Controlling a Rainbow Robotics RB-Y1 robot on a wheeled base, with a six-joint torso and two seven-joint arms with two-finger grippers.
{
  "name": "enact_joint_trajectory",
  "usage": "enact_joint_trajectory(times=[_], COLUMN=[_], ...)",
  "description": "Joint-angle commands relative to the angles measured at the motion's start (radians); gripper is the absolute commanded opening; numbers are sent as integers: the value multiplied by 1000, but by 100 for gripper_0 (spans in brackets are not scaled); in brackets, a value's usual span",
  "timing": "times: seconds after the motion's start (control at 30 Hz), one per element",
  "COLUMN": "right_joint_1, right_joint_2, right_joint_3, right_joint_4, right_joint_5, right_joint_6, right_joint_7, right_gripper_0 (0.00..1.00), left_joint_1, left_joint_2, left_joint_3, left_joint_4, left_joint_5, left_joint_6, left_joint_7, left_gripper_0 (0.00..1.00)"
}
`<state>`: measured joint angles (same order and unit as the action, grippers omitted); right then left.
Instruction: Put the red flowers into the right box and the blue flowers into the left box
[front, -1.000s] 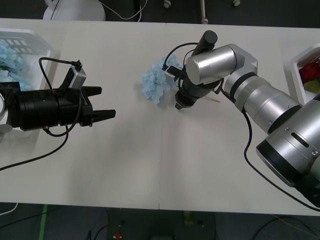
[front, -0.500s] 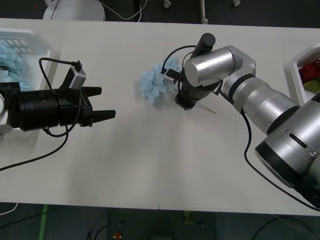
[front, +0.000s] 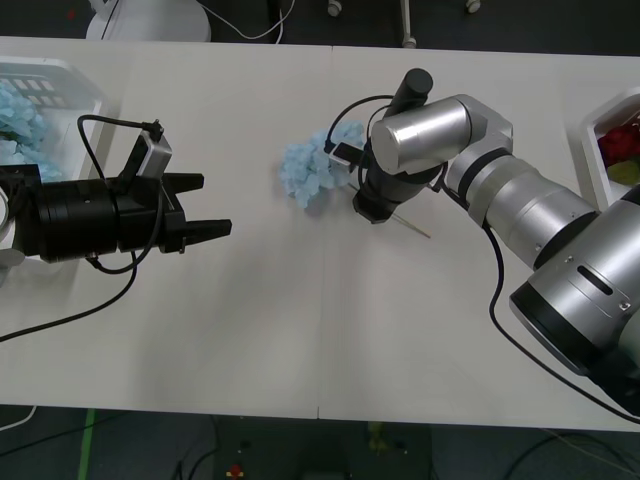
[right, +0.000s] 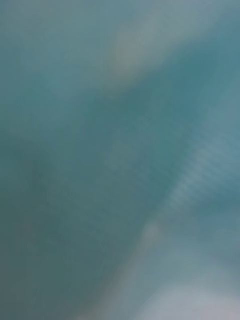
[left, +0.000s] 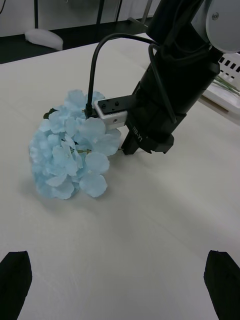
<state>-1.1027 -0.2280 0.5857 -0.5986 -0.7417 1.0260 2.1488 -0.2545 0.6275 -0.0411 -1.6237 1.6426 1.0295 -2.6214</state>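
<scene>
- My right arm (front: 520, 215) is silver, with a black wrist (left: 165, 107) and a white camera block (left: 115, 112).
- My left gripper (front: 195, 207) is black, cable included, with a silver camera block.
- The blue flower (front: 312, 172) I see mid-table is pale sky blue.
- Table (front: 300, 320): plain cream.
- Left box (front: 60, 85): white, slotted, with pale blue blooms (front: 18, 122).
- Right box (front: 592, 150): white, with red blooms (front: 620, 142).

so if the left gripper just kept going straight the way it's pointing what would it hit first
Probably the blue flower: the left gripper, fingers open, points across the bare table toward that cluster, with the right gripper just behind it. The flower looks slightly off the line, so it might only brush it.
</scene>
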Motion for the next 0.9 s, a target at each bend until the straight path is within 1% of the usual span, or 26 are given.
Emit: enact_joint_trajectory(times=[0.03, 0.13, 0.23, 0.3, 0.4, 0.5, 0.6, 0.7, 0.73, 0.9], right_joint_1=[-55, -54, -54, -55, -55, -55, -54, -54, -55, -54], right_joint_2=[-70, -146, -217, -255, -277, -300, -310, -310, -301, -257], right_joint_3=[-13, -23, -47, -53, -55, -55, -55, -55, -55, -53], right_joint_4=[-110, -213, -287, -306, -334, -392, -446, -475, -517, -576], right_joint_5=[-97, -203, -378, -558, -705, -870, -972, -1004, -1024, -1036], right_joint_6=[66, 109, 120, 89, 69, 51, 42, 31, -1, -95], right_joint_7=[65, 76, 76, 77, 76, 62, 43, 6, -41, -129], right_gripper_0=[0, 0, 0, 0, 0, 0, 0, 0, 0, 0], left_joint_1=[20, 20, 20, 20, 27, 52, 83, 106, 135, 189], left_joint_2=[37, 38, 38, 38, 40, 40, 40, 40, 40, 15], left_joint_3=[-3, -3, -3, -3, -3, -2, 7, 9, 9, 9], left_joint_4=[-13, -13, -12, -12, -13, -13, -13, -15, -13, -15], left_joint_5=[26, 33, 36, 46, 68, 137, 210, 264, 329, 450], left_joint_6=[-8, -8, -8, -8, -5, -5, -17, -34, -60, -65], left_joint_7=[-23, -26, -31, -31, -32, -43, -84, -84, -84, -84], left_gripper_0=[100, 100, 100, 100, 100, 100, 100, 100, 100, 100])
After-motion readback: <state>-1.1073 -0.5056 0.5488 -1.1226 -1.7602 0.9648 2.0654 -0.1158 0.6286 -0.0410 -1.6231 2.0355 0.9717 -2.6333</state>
